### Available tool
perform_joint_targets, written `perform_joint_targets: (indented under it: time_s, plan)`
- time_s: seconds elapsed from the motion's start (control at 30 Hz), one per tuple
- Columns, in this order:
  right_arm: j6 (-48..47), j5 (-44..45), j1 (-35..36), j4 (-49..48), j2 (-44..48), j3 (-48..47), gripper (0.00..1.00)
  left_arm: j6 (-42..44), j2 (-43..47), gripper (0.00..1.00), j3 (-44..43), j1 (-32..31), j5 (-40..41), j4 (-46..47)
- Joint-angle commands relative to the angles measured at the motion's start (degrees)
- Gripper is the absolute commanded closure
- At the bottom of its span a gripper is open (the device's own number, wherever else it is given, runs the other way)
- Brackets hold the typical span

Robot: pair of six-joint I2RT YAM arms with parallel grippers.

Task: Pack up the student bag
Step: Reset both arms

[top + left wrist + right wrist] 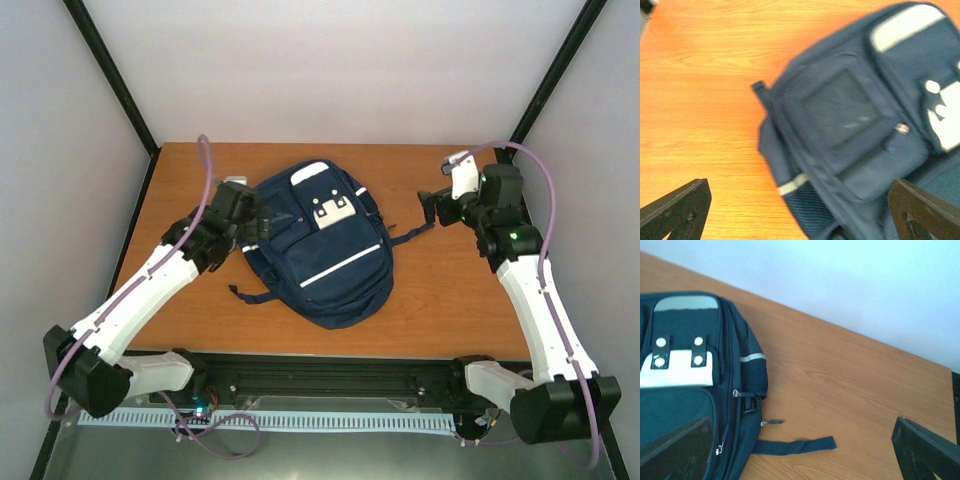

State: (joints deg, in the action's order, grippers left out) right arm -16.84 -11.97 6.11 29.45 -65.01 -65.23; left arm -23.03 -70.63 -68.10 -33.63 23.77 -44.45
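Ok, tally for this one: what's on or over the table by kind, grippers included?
Backpacks: 1, the student bag
Grippers: 2, the left gripper and the right gripper, both open and empty
Total: 3

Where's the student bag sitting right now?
In the top view the student bag lies flat on the middle of the table, front pockets up: left gripper at its left edge, right gripper apart to its right.

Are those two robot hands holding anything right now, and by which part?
Nothing is held. The left hand and the right hand both stand open; the navy backpack lies on the table between them.
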Motion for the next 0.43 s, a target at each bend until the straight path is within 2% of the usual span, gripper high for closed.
perform_joint_targets:
  time_s: [0.0,0.13,0.23,0.4]
  plan:
    - [9.82,0.86,-1.88,-7.28,5.74,4.27,0.0,-5.65,5.76,0.0,4.73,5.76,3.43,3.64]
    - [16.21,5.94,-1.97,-9.94,8.03,9.94,0.0,-5.16,3.63,0.0,6.8,7.28,-6.6,4.49]
    - [17.68,7.74,-2.06,-13.14,9.91,14.5,0.0,-3.52,0.89,0.0,4.88,7.43,-6.31,2.69]
    - [16.06,8.4,-2.06,-14.55,10.27,16.93,0.0,-1.74,5.42,0.0,8.08,7.44,-3.12,7.49]
